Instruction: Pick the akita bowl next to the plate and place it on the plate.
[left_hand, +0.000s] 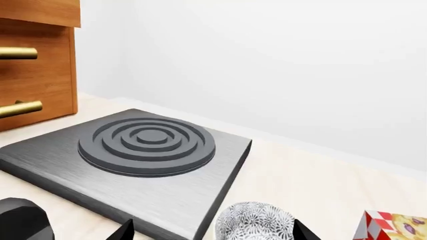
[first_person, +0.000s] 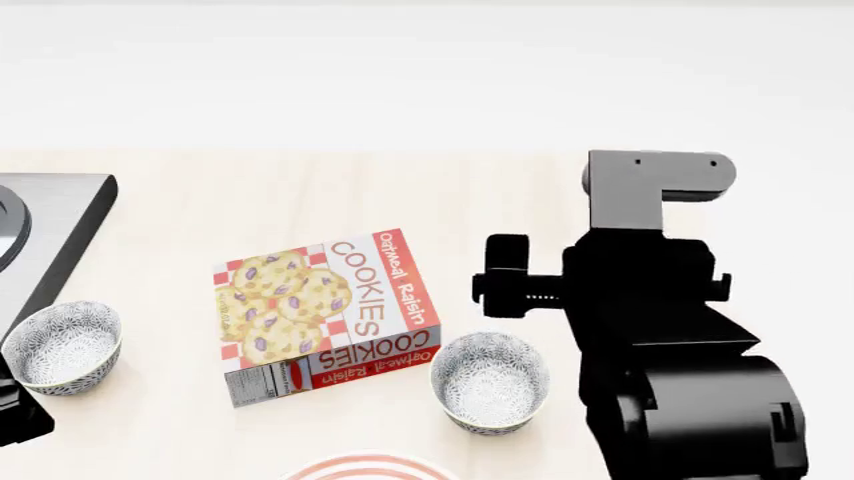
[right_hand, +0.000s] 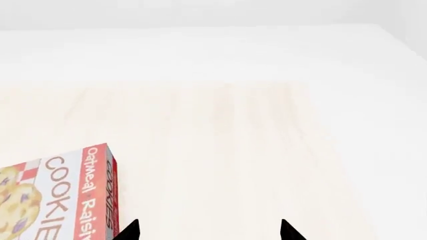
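Simulated home kitchen. Pale light-wood countertop (first_person: 400, 190) meets plain white wall at far edge. Dark grey brushed-metal hob slab with raised concentric-ring burner (left_hand: 148, 142) at scene's left. Beyond it, warm brown wooden drawer cabinet (left_hand: 37, 75) with brass bar handles (left_hand: 20, 108). Red-and-white cardboard box printed "Oatmeal Raisin Cookies" (first_person: 327, 312) lies flat mid-counter. Small grey-and-white speckled bowls either side of it, one left (first_person: 60, 347), one right (first_person: 490, 382). White plate with red-brown rings (first_person: 371, 468) at near edge.
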